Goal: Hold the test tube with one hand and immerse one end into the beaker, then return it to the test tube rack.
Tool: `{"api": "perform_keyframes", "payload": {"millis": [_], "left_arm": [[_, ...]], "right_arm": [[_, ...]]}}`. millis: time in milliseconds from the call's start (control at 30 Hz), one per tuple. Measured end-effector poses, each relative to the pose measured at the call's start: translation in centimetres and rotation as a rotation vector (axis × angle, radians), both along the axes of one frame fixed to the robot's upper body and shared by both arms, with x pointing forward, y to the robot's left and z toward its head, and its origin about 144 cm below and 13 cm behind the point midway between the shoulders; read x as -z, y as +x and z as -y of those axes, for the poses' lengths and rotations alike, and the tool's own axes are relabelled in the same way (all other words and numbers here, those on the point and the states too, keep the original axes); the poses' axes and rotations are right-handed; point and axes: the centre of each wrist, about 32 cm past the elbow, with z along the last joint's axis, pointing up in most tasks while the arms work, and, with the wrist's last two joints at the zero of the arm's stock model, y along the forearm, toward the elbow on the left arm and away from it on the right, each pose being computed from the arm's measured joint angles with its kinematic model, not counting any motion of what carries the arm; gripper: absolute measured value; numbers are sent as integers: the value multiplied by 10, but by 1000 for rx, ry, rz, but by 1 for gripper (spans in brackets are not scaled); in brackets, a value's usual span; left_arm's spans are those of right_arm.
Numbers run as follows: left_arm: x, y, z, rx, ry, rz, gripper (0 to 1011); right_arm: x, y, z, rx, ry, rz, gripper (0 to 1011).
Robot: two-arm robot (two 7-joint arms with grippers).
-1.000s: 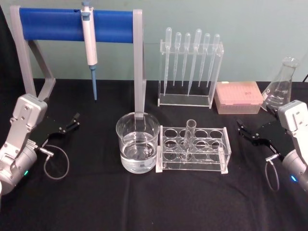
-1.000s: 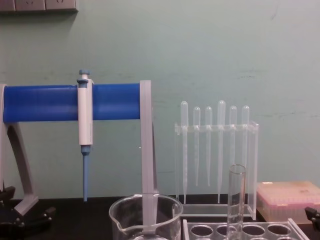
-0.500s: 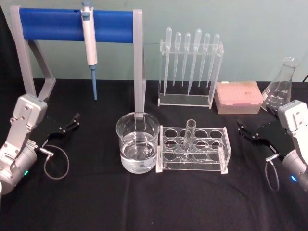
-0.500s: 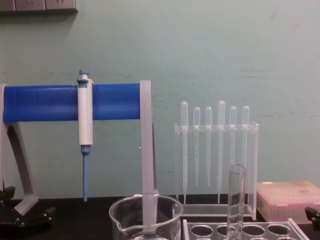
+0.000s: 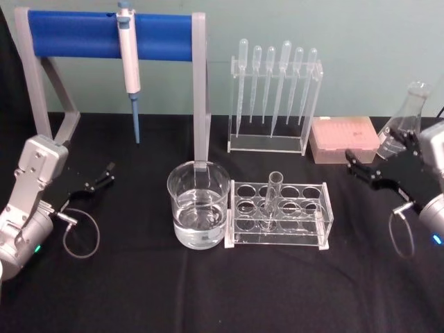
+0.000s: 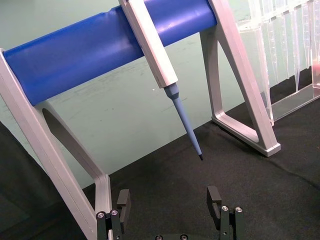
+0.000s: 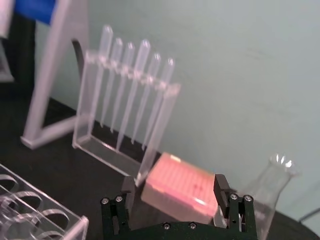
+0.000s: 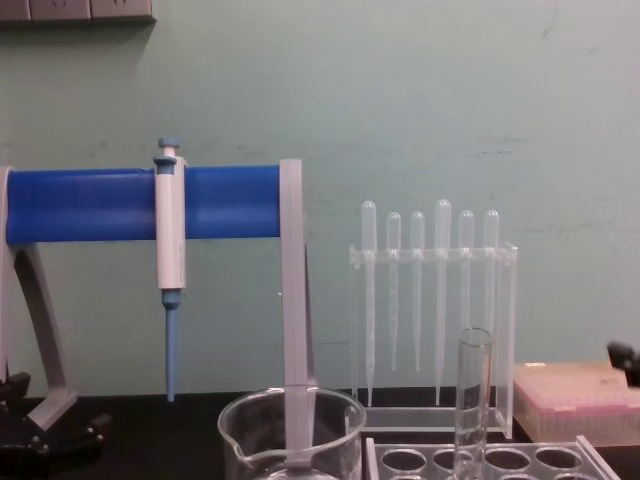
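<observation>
The test tube point(image 5: 272, 198) stands tilted in a hole of the clear rack point(image 5: 316, 225), its open rim up; the chest view shows the test tube point(image 8: 472, 400) from the side. The beaker point(image 5: 199, 207), part full of clear liquid, sits just left of the rack; the chest view shows the beaker point(image 8: 290, 432) at its lower edge. My right gripper point(image 5: 357, 168) hovers open at the right, well clear of the rack, near the flask. The right wrist view shows the right gripper point(image 7: 174, 192) with nothing between its fingers. My left gripper point(image 5: 104, 177) rests open at the far left, also empty in the left wrist view point(image 6: 169, 200).
A blue-and-white pipettor point(image 5: 128, 62) hangs from the blue-barred stand point(image 5: 76, 35) at the back left. A rack of plastic pipettes point(image 5: 274, 97) stands behind the tube rack. A pink tip box point(image 5: 343, 139) and a conical flask point(image 5: 406, 121) sit at the back right.
My right gripper has lifted and drawn back toward the flask and the right edge. The left arm, the test tube and the beaker have not moved.
</observation>
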Motion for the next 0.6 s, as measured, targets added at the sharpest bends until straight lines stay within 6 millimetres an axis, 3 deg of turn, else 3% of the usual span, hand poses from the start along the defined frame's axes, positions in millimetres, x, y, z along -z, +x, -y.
{"api": "perform_keyframes", "payload": {"millis": [333, 600], "left_arm": [[0, 0, 0, 0, 0, 0, 1000], [0, 0, 0, 0, 0, 0, 1000]], "right_arm": [[-42, -8, 11, -254, 49, -64, 1003], [-56, -8, 16, -470, 77, -160, 1003]]}}
